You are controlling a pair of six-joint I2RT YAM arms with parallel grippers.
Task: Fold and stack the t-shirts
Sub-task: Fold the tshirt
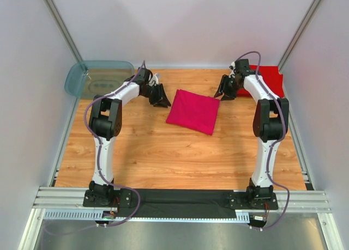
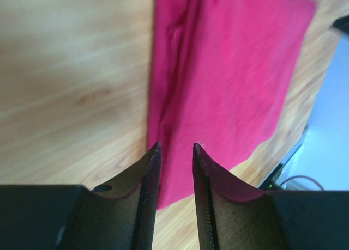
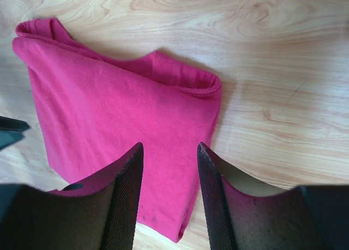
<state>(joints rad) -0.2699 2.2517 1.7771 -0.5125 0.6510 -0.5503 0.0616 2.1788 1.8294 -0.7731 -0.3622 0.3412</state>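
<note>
T-shirt (image 1: 194, 111), magenta, folded near-square, lies skewed on desk (image 1: 163, 157); longer side roughly left-right, right end nearer front. Left claw (image 1: 162, 101) and right claw (image 1: 223, 95) spread, empty, flanking it.

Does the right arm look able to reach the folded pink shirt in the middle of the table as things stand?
Probably yes. The right tool hovers open close by the right corner of the pink shirt, and nothing stands between them on the table.

Soft matt cloth t-shirt (image 1: 193, 111) on smooth wood-grain table (image 1: 163, 152).
</note>
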